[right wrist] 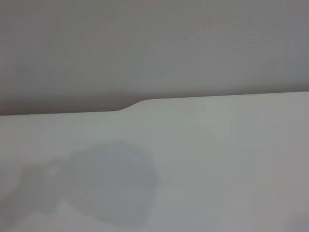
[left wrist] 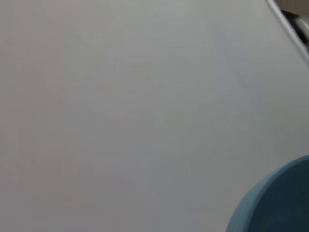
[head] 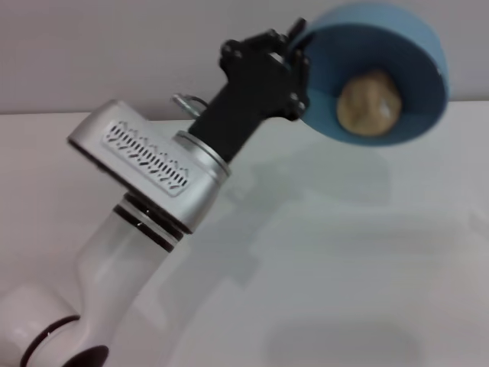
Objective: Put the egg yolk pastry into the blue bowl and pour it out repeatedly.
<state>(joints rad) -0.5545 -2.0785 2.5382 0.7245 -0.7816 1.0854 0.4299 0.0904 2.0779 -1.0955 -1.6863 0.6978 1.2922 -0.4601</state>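
One left hand (head: 294, 65) raised, gripping tilted blue bowl (head: 412, 53), egg yolk pastry (head: 370, 103) inside

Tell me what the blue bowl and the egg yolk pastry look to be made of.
Blue bowl: smooth, even light-blue wall, likely plastic or glazed ceramic; the look leaves it open. Egg yolk pastry: matte, tan, slightly creased surface, like baked dough. The left gripper holds the bowl tipped up above the white table.
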